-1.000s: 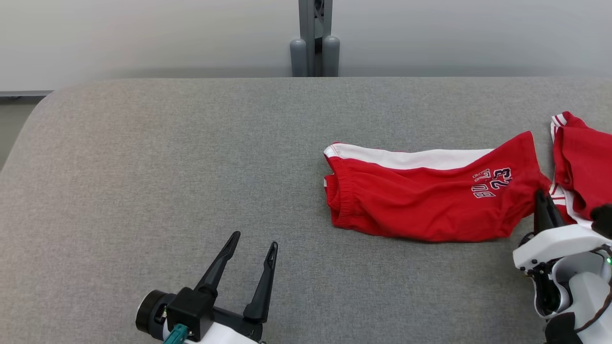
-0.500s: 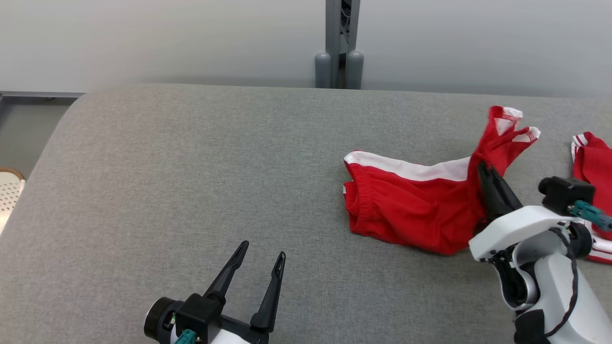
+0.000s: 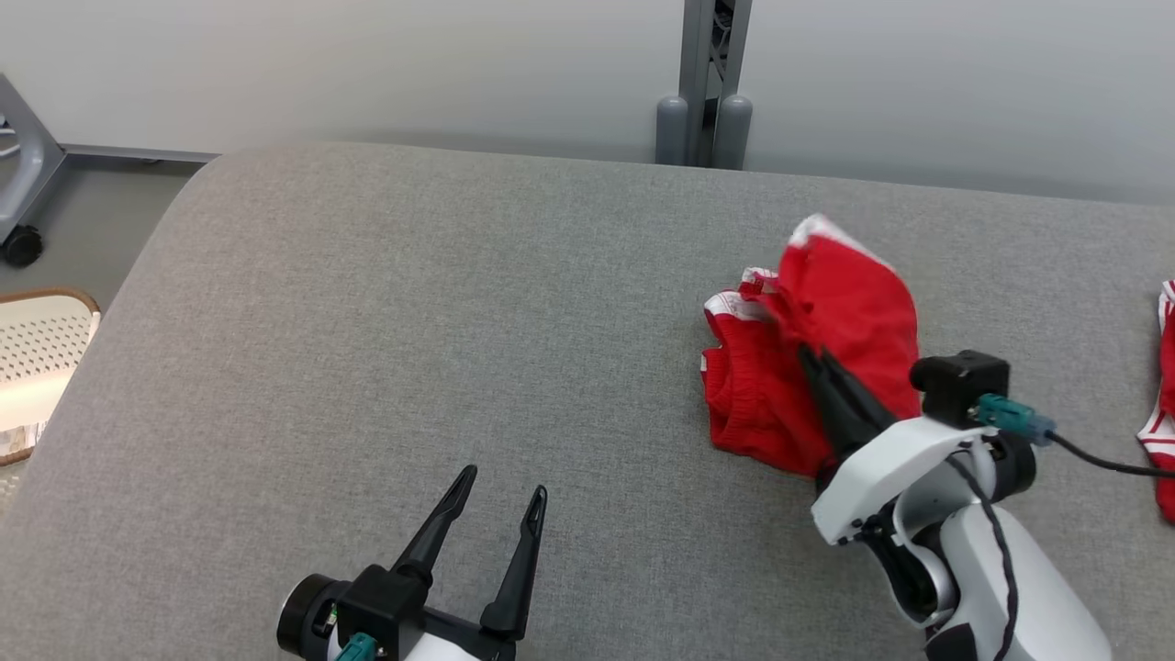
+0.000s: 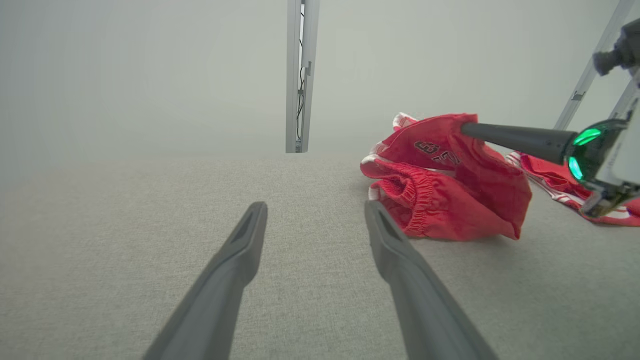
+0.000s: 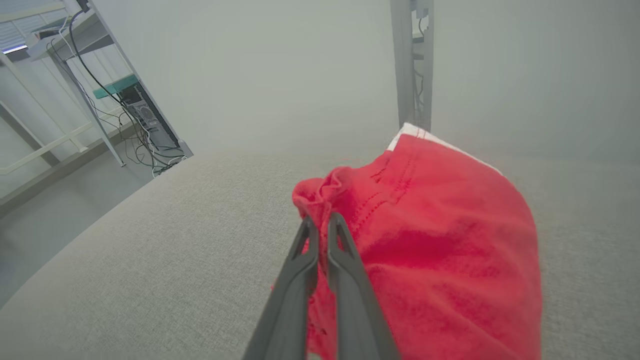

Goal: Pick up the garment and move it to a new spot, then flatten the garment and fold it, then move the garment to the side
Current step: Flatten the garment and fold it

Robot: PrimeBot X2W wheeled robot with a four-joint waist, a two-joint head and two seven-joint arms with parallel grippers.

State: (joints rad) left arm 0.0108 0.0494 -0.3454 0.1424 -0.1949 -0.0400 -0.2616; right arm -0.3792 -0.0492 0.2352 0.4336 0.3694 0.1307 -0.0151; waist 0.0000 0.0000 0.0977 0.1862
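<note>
Shorts (image 3: 826,321), red with white trim, sit bunched on the right half of the grey counter (image 3: 413,321). One part is lifted off the surface and folded over toward the elastic waistband, which rests on the counter at the heap's left side. The right pincer (image 3: 808,356) is clamped on a gathered fold of that lifted part. In the right wrist view its two fingers stand nearly together, with red fabric pinched between the tips. In the left wrist view a white number print shows on the raised part, and the dark fingers enter it from the right.

The left pincer (image 3: 505,482) is spread wide and holds nothing. It hovers over bare counter at the near left, well apart from the shorts, fingers pointing away from the robot.

A second red garment (image 3: 1164,413) with white stripes lies at the counter's far right, apart from the shorts. Behind the counter a grey post (image 3: 704,92) stands against the pale wall. Off the counter's left end are a perforated white panel (image 3: 37,358) with a brown rim and a caster (image 3: 20,246).
</note>
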